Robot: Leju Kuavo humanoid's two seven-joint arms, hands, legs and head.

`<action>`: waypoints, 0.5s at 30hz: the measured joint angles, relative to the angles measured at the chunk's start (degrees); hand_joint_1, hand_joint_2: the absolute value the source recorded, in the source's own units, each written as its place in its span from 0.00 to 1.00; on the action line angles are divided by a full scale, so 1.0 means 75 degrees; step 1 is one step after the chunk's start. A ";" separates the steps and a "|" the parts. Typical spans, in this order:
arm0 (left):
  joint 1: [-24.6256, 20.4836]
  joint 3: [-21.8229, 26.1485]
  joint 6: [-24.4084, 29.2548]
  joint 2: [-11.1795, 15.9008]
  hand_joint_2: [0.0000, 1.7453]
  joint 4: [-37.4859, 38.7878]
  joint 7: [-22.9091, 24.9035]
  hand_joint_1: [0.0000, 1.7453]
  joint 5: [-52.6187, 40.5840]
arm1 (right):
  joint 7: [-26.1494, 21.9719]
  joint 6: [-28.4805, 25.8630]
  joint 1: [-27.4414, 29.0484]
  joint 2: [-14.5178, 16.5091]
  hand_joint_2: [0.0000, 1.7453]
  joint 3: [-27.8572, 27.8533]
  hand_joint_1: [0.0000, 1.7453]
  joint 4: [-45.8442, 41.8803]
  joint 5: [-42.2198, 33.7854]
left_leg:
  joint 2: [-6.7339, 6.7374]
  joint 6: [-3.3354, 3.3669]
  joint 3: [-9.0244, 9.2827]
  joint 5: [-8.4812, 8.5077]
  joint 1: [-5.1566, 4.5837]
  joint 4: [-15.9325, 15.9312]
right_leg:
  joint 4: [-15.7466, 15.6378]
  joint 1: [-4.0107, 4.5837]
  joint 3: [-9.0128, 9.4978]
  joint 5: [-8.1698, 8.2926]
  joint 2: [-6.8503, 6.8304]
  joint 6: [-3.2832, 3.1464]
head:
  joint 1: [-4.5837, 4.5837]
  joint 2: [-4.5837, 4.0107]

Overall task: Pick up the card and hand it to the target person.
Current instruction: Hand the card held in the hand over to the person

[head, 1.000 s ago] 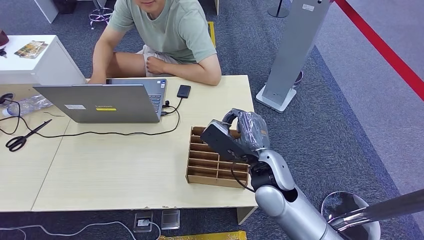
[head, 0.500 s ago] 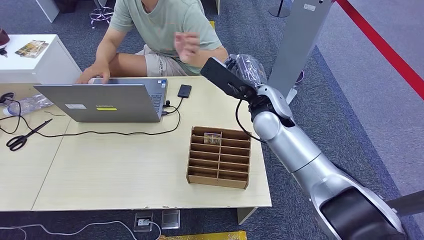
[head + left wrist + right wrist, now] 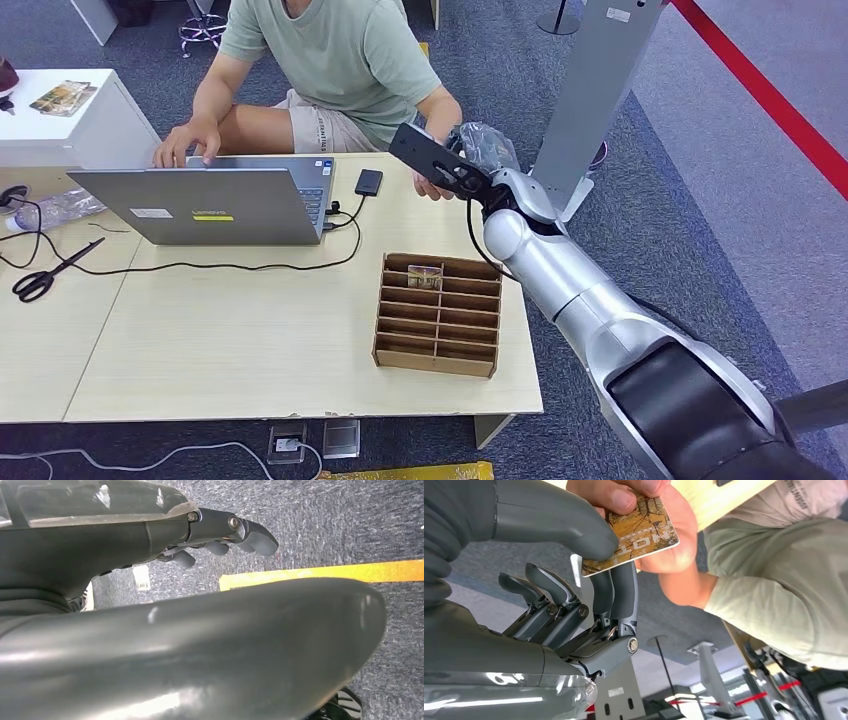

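My right hand [image 3: 478, 150] is stretched out past the table's far right corner, toward the person in a green shirt [image 3: 330, 60]. In the right wrist view it pinches a golden-brown card [image 3: 636, 532] between thumb [image 3: 554, 522] and fingers [image 3: 616, 590]. The person's hand [image 3: 659, 525] grips the same card from the other end. My left hand [image 3: 220, 530] hangs over the carpet with its fingers loosely curled and nothing in them.
A wooden slotted card box [image 3: 437, 313] stands on the table's right part with one card [image 3: 425, 277] left in its far row. A laptop [image 3: 215, 200], a phone [image 3: 367, 182], cables and scissors [image 3: 45, 275] lie to the left. A grey pillar [image 3: 590, 100] stands behind my right arm.
My right arm lifted the card from over the box and reached toward the person. The person's hand came up, then closed on the card.
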 joint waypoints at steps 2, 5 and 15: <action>0.0002 0.0000 0.0007 0.0001 0.00 0.0000 -0.0007 0.00 0.0024 | 0.0001 -0.0010 -0.0017 0.0063 1.00 0.0023 0.25 0.0163 0.0014 | 0.0000 0.0000 0.0001 0.0000 0.0000 0.0000 | 0.0000 0.0000 0.0000 0.0000 0.0000 0.0000 | -0.0001 0.0000; 0.0003 0.0000 -0.0023 0.0001 0.00 0.0000 -0.0030 0.00 0.0031 | -0.0003 -0.0023 -0.0028 0.0111 1.00 0.0060 0.00 0.0341 0.0018 | 0.0001 0.0000 0.0001 0.0000 0.0000 0.0001 | 0.0000 0.0000 0.0000 0.0000 0.0001 0.0000 | 0.0000 0.0000; 0.0008 0.0001 -0.0050 0.0001 0.00 0.0000 -0.0101 0.00 0.0086 | -0.0057 -0.0235 -0.0035 0.0117 1.00 0.0132 0.00 0.0585 -0.0081 | 0.0001 0.0000 0.0003 0.0000 0.0000 0.0002 | 0.0000 0.0000 -0.0001 0.0000 0.0001 0.0000 | -0.0001 0.0000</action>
